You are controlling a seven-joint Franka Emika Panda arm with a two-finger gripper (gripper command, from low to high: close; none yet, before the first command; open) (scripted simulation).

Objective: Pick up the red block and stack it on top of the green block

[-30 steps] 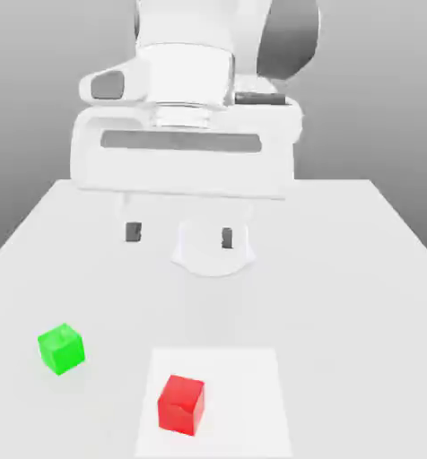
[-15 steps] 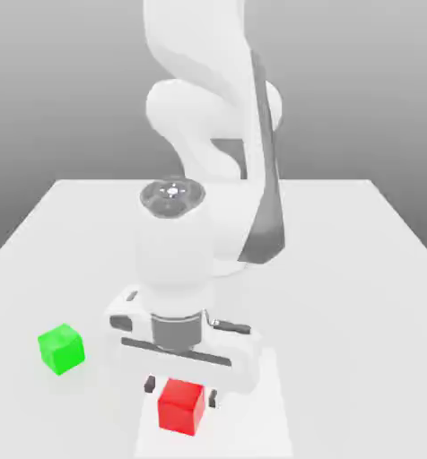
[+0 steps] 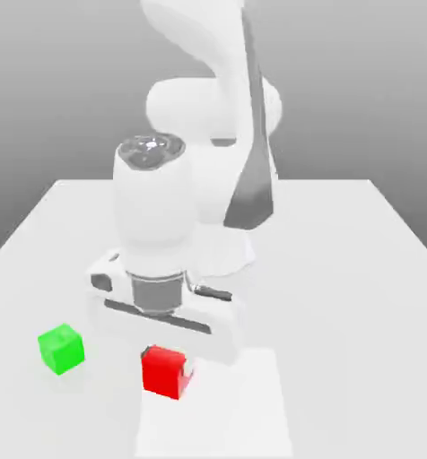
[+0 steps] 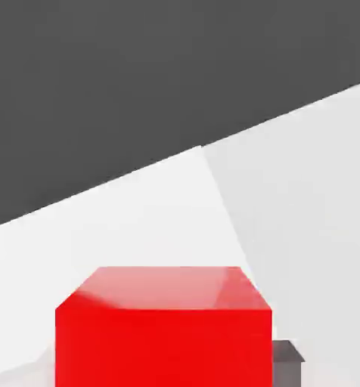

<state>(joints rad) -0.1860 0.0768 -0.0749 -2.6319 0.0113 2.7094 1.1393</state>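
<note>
The red block (image 3: 165,371) is a small bright cube, held just above the white table. My gripper (image 3: 167,368) is shut on it, and a dark fingertip (image 3: 188,367) shows at the block's right face. The white hand sits directly over the block. The green block (image 3: 61,349) rests on the table toward the exterior view's left of the red one, apart from it and untouched. In the hand view the red block (image 4: 164,332) looms close, with a grey fingertip (image 4: 287,354) pressed beside it.
A paler square patch (image 3: 230,408) marks the table (image 3: 361,269) under and to the exterior view's right of the held block. The arm's white base (image 3: 226,255) stands behind the hand, mid-table. Grey backdrop lies beyond the far edge.
The hand came down over the red block and its fingers closed on it. The block has since risen slightly and shifted toward the exterior view's left, nearer the green block.
</note>
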